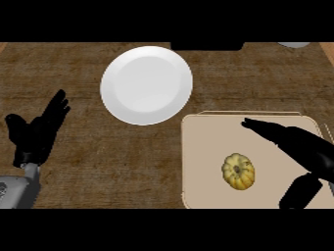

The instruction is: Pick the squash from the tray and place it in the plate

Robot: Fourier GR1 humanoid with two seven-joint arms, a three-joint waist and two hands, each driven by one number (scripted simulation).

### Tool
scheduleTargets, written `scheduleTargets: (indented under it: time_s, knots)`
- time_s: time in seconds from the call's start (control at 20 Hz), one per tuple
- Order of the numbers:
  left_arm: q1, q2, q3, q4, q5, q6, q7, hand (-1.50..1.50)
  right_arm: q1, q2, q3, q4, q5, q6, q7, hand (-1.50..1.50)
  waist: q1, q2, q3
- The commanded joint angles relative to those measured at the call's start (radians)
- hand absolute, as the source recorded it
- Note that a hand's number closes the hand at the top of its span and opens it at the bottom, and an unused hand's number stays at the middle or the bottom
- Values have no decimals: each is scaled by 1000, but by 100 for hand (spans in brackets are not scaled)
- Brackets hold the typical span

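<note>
A small yellow ribbed squash (pixel 238 171) lies on the beige tray (pixel 205 147) at the lower right. A white plate (pixel 146 84) sits on the counter to the upper left of the tray, with nothing on it. My right hand (pixel 307 147) hovers over the tray's right side, fingers straight and pointing up-left, thumb hanging below; it is to the right of the squash and apart from it. My left hand (pixel 37 130) rests open at the left, fingers up.
The counter top is dark brown wood grain with lighter wooden strips at the far left and right edges. A dark object (pixel 205 45) sits at the top edge behind the plate, and a pale rounded thing (pixel 294 44) shows at the top right.
</note>
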Motion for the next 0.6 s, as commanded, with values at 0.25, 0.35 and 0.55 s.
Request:
scheduleTargets:
  time_s: [0.25, 0.35, 0.55]
  knots:
    - [20, -57, -2, -12, -60, 4, 2, 0, -83, 96, 64, 46, 127, 151, 137, -150, 4, 1, 0]
    - [24, -17, 49, -2, -37, -56, -11, 0, -82, 141, 73, 90, 175, 150, 128, -150, 4, 1, 0]
    - [70, -94, 8, -93, -103, 17, 30, 0, -32, 162, 31, 1, 168, 235, 197, -150, -1, -1, 0]
